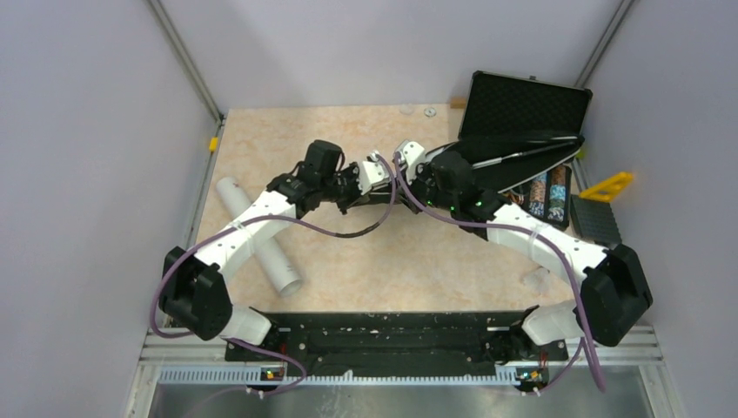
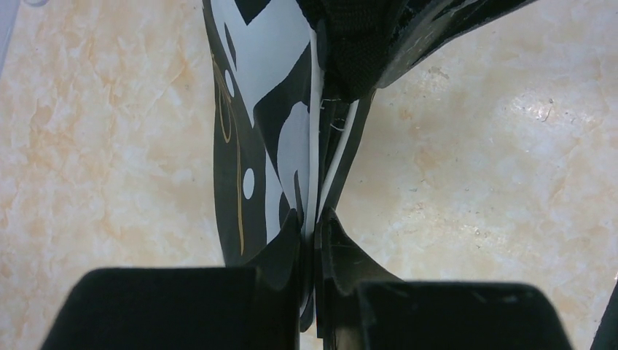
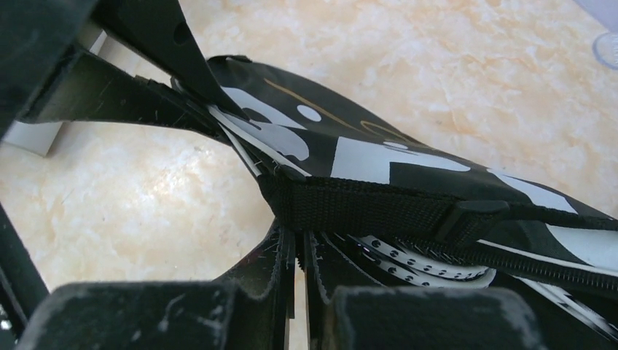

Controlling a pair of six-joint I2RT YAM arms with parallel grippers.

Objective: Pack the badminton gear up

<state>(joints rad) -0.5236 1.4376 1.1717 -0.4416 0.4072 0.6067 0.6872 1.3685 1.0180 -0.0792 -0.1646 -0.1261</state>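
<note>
Two robot arms meet over the middle of the marbled table (image 1: 374, 270), both pinching the narrow end of the long black bag (image 1: 522, 152). From there the bag stretches towards the upper right of the overhead frame and lies across the open black hard case (image 1: 522, 104).

In the left wrist view, the left gripper (image 2: 313, 224) is closed tight on the bag's white-piped edge, with the bold white lettering running up the frame above it.

In the right wrist view, the right gripper (image 3: 297, 248) is drawn in to a thin slit just under the bag's woven black strap (image 3: 364, 208). It appears to clamp the fabric there. To the right of its fingers the bag's mouth gapes, showing the white perforated racket frame (image 3: 415, 261) inside.

The white tube (image 1: 261, 239) lies diagonally on the table at centre left of the overhead frame, partly under the left arm. Coloured poker chips (image 1: 548, 193) sit in the case at right.
</note>
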